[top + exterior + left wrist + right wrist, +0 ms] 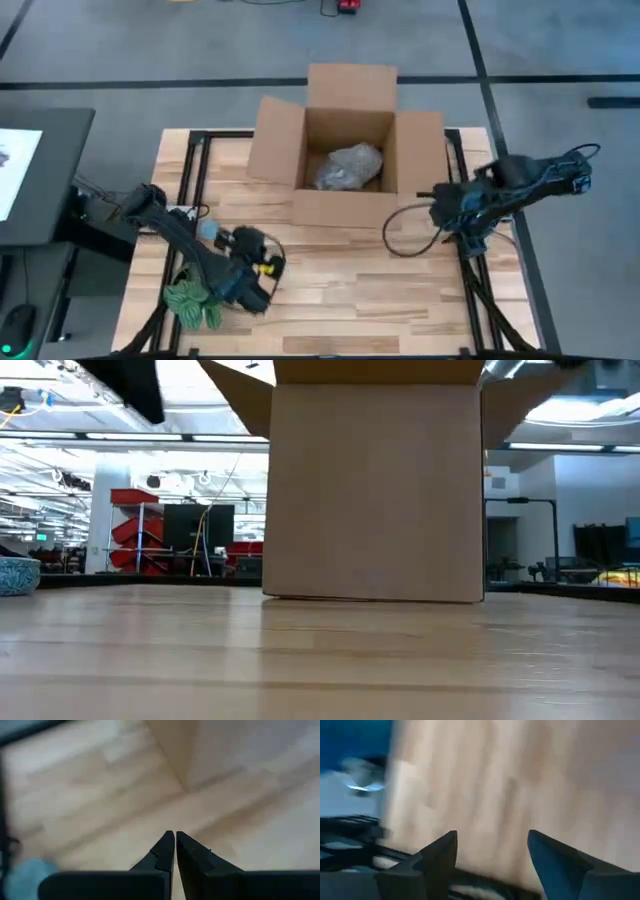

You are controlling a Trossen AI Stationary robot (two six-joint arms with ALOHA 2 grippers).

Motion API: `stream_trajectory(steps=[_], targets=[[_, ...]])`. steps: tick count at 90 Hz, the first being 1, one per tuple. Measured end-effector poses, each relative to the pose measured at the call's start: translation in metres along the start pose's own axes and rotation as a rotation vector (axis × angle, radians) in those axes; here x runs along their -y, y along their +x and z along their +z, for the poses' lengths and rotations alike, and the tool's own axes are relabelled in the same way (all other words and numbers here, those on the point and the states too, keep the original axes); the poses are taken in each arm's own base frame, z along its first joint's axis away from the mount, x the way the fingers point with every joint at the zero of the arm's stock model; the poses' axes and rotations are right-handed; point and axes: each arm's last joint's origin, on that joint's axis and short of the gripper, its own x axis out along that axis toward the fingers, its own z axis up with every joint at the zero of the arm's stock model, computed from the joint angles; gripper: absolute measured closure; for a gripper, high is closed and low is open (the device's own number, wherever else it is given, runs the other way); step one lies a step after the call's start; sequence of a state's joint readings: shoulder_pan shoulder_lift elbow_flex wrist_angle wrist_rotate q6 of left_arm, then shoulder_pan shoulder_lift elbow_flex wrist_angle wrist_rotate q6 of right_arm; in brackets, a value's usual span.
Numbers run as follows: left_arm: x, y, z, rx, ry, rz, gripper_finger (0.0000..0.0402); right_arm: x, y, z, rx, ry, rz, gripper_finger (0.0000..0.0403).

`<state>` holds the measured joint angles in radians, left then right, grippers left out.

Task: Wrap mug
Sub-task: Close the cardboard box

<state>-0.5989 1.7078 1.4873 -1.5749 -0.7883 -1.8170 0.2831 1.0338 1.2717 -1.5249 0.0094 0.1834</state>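
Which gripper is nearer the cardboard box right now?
Right. The right gripper sits beside the cardboard box at its right flap; the left gripper is farther, out in front, near the table's left.

both arms low, one pinched, one spread

my left arm point(170, 225) reaches in from my left edge, folded at the elbow and lying low, its wrist angled toward the near middle. my left gripper point(175, 842) has its two dark fingers pressed together, tips nearly touching with only a thin slit between them, and nothing caught there.

my right arm point(520, 185) comes in from my right side, bent back on itself, its wrist turned inward. my right gripper point(492, 852) has its fingers point(440, 852) spread wide apart, a broad gap between the tips, holding nothing.
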Motion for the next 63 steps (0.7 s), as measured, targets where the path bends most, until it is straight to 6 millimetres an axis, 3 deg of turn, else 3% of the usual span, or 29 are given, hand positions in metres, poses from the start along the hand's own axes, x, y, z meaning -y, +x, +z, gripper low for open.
stream_trajectory(steps=[13,32,63], targets=[[-0.010,0.028,0.018,-0.007,0.059,0.092,0.0402,0.011,0.007,-0.018,0.017,0.153,-0.317,0.0205],[-0.021,0.067,0.026,-0.017,0.144,0.251,0.0402,0.021,-0.005,-0.032,0.204,0.316,-0.544,0.0233],[-0.020,0.069,0.037,0.487,0.302,0.226,0.0402,0.024,-0.016,-0.031,0.388,0.257,-0.856,0.0261]])
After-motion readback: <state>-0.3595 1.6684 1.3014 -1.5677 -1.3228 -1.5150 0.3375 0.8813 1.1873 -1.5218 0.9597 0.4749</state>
